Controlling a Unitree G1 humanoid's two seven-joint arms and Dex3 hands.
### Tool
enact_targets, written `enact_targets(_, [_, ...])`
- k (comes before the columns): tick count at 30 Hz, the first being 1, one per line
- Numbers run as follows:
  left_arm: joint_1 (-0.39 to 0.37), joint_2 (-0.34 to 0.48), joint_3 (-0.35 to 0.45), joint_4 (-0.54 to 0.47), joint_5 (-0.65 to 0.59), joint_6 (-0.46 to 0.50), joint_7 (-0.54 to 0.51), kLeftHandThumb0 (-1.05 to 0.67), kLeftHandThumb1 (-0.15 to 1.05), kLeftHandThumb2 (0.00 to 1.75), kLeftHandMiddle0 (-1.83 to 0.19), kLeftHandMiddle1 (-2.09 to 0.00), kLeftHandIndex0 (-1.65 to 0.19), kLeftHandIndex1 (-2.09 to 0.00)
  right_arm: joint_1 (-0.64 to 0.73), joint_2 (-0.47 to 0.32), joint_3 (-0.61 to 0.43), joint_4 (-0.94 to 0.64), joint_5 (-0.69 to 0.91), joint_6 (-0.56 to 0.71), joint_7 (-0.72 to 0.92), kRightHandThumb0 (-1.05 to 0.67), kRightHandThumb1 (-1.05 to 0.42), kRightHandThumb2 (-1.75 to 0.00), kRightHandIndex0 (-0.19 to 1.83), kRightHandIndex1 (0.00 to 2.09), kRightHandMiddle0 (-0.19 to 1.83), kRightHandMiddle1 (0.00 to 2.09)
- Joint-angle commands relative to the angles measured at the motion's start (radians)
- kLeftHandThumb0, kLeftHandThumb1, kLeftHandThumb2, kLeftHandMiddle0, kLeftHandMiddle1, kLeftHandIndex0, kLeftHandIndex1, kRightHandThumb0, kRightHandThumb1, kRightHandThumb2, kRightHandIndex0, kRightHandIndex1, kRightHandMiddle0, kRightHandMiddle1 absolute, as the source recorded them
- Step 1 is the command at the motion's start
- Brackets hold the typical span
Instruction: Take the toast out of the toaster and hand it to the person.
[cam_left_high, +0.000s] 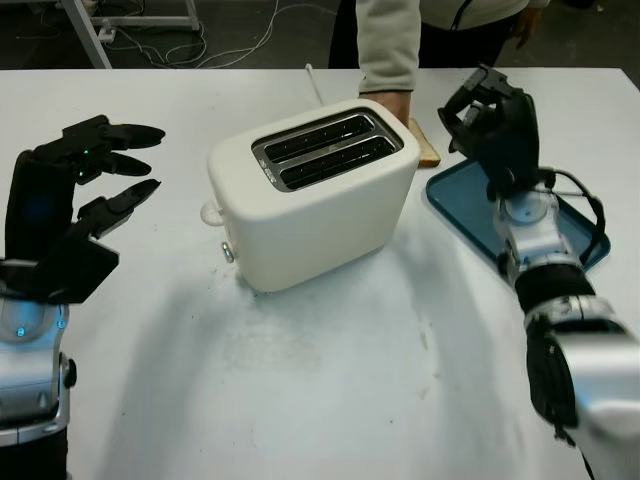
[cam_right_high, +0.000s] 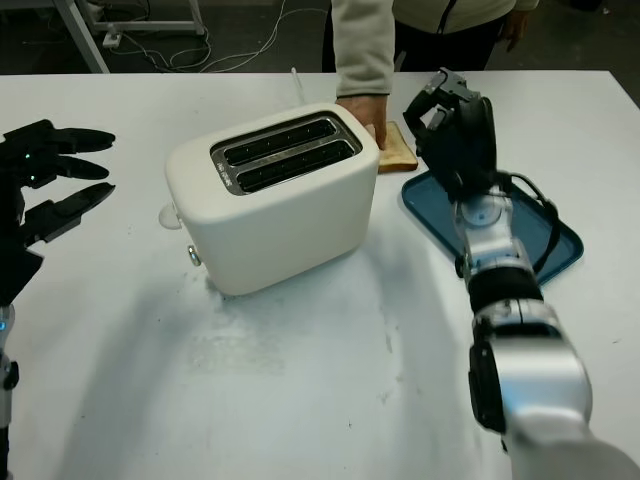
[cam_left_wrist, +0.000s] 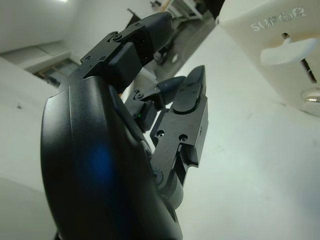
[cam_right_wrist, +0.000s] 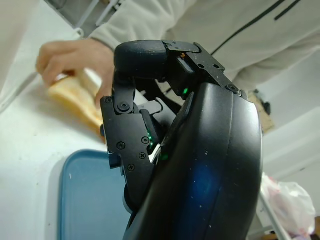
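Toast (cam_right_high: 396, 148) lies flat on the worktop (cam_left_high: 330, 380) behind the toaster (cam_left_high: 318, 190), at the far corner of the tray (cam_right_high: 527, 228), w/ a person's hand (cam_right_high: 362, 108) on its toaster-side edge; the sleeve (cam_left_high: 387, 40) comes down from the far side. Toaster is cream, sits mid-worktop at an angle, both slots on top dark, nothing seen in them. Its lever and a small knob are on the end facing the left hand.

Blue tray sits right of the toaster, just beside the toast; nothing seen in it where bare, part hidden by the right forearm. Right hand (cam_left_high: 490, 115) hangs over the tray's far edge, near the toast but apart from it, fingers curled in, holding nothing. Between it and the toast: nothing but worktop.

Left hand (cam_left_high: 95, 175) is raised left of the toaster, open, well apart from it, holding nothing.

Floor beyond the worktop has cables (cam_left_high: 190, 40) and a frame leg (cam_left_high: 85, 30).
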Motion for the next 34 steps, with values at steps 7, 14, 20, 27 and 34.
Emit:
enact_targets(7, [0.154, -0.119, -0.001, -0.085, -0.036, -0.032, 0.050, -0.03, 0.92, 0.20, -0.50, -1.00, -0.60, -0.48, 0.200, 0.048, -0.041, -0.254, 0.113, 0.003, 0.056, -0.23, -0.92, -0.34, 1.02, 1.75, 0.75, 1.75])
enact_targets(14, [0.240, -0.225, -0.055, -0.112, -0.029, -0.076, 0.085, -0.05, 0.92, 0.29, -0.42, -1.05, -0.53, -0.48, 0.469, 0.070, -0.053, -0.601, 0.186, 0.071, 0.152, -0.32, -0.92, -0.34, 1.05, 1.75, 0.74, 1.75])
enact_targets(20, [0.273, -0.267, -0.099, -0.072, 0.053, -0.097, 0.141, -0.04, 0.92, 0.30, -0.37, -1.05, -0.50, -0.47, 0.606, 0.096, -0.052, -0.710, 0.296, 0.094, 0.265, -0.26, -0.92, -0.27, 0.95, 1.75, 0.67, 1.61])
enact_targets(27, [0.300, -0.259, -0.130, -0.071, 0.104, -0.005, 0.134, -0.03, 0.92, 0.27, -0.31, -0.94, -0.45, -0.41, 0.611, 0.129, -0.063, -0.625, 0.378, 0.149, 0.364, -0.36, -0.92, -0.11, 0.98, 0.88, 0.97, 0.41])
enact_targets(34, [0.309, -0.271, -0.150, -0.061, 0.077, 0.009, 0.115, -0.07, 0.92, 0.26, -0.28, -0.90, -0.42, -0.36, 0.581, 0.164, -0.063, -0.558, 0.420, 0.149, 0.439, -0.37, -0.92, -0.04, 0.83, 0.22, 0.84, 0.01])
